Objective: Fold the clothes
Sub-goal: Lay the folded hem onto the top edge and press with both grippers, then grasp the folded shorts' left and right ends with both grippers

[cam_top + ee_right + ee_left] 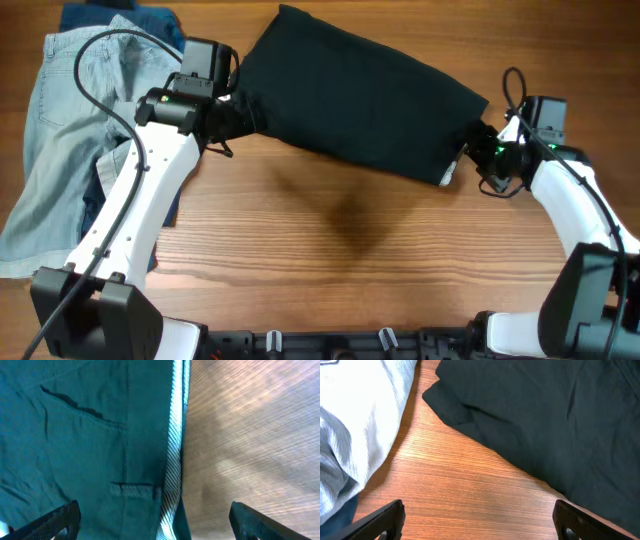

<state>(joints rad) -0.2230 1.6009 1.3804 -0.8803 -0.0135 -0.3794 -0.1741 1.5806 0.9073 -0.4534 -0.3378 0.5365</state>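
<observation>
We see the black shorts (360, 110) lying flat on the table (330, 270), light-blue denim (55, 140) beside them. The left gripper (479, 521) and right gripper (154, 521) both have their jaws spread wide, holding nothing.

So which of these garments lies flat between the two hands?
The black fabric shorts, spread flat mid-table. The light-blue denim piece lies crumpled at the table's left side, with a dark-blue piece peeking out beside it.

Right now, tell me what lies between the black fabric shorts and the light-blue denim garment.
Only a bare strip of wooden table separates the black fabric shorts from the light-blue denim garment, seen in the left wrist view.
</observation>
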